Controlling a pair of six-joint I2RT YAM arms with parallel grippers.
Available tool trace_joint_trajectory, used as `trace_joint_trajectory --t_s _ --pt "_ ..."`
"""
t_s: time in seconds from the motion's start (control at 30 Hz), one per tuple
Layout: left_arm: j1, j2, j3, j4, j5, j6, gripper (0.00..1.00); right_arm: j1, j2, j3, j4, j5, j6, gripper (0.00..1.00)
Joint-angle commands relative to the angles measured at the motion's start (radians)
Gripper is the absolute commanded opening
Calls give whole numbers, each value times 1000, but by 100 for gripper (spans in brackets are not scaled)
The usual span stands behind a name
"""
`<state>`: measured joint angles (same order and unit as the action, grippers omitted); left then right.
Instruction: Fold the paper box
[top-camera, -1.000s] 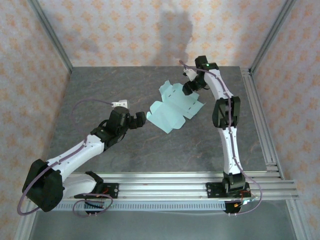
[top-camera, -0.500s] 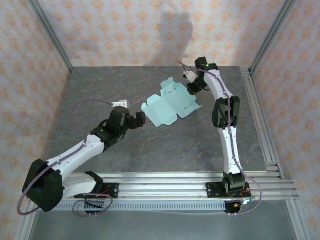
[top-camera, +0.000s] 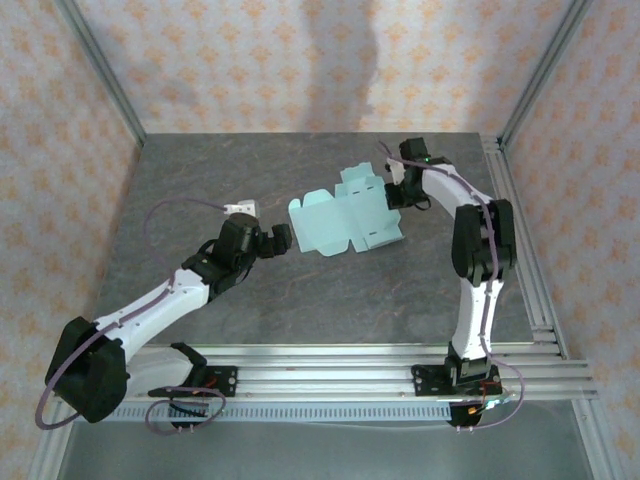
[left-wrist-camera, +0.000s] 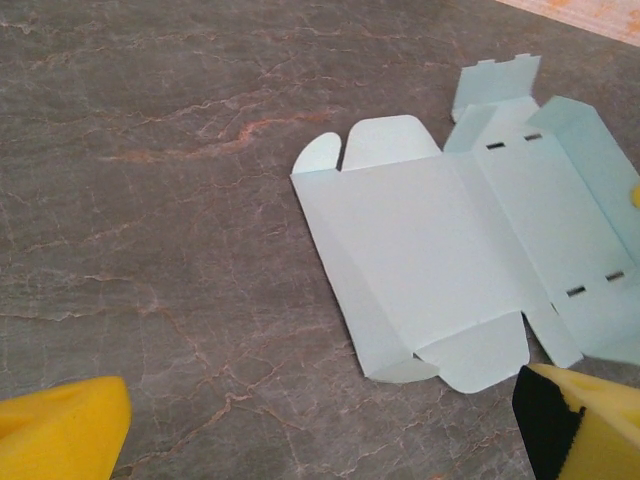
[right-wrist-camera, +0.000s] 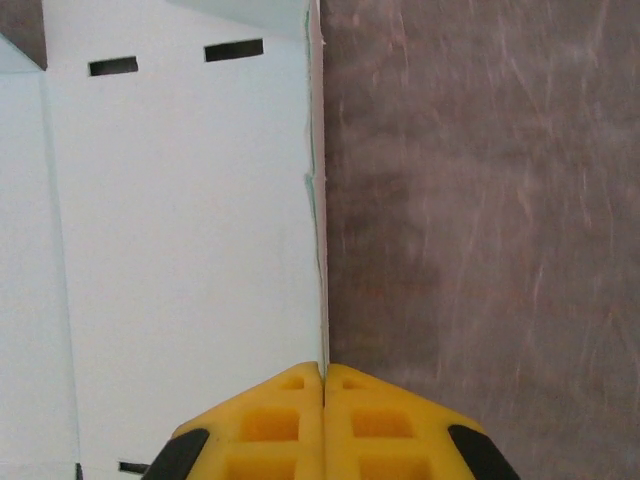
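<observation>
My right claw (right-wrist-camera: 323, 372) is pinched tight on the right edge of the paper box (top-camera: 345, 215), which lies unfolded on the counter (top-camera: 220, 170). My left claw (top-camera: 280, 240) gapes wide, empty, just left of the box.

Quick count: one paper box (top-camera: 345, 215), just a single mint-green sheet, sitting on one worktop (top-camera: 300, 300). Two robot arms, a left arm (top-camera: 160, 295) and a right arm (top-camera: 470, 310). From the left wrist cam I count four little slots (left-wrist-camera: 495, 146) cut in the card, two pairs
</observation>
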<state>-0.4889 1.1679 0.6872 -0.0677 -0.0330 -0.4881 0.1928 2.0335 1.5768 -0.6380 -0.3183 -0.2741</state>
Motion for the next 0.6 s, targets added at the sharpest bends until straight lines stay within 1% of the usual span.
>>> trace_joint_trajectory --t_s 0.0,0.13,0.2,0.23,0.37,0.4,0.47,0.57 --pt "-2 17 12 8 6 17 100 41 -114 -132 128 78 121 3" --pt "-4 31 20 14 10 19 100 42 -198 -276 194 66 188 4" --pt "-5 39 21 22 13 18 100 43 -213 -322 214 42 194 8" --pt "-4 43 23 24 16 18 100 41 -215 -330 214 31 190 12" --pt "-6 68 36 21 30 17 100 42 -238 -361 233 57 189 46" --pt "-7 71 38 22 31 18 100 37 -248 -372 248 61 195 53" --pt "-9 72 39 25 27 13 100 30 -262 -390 277 61 217 59" --pt "-11 77 36 38 26 5 100 17 -262 -403 304 47 234 63"
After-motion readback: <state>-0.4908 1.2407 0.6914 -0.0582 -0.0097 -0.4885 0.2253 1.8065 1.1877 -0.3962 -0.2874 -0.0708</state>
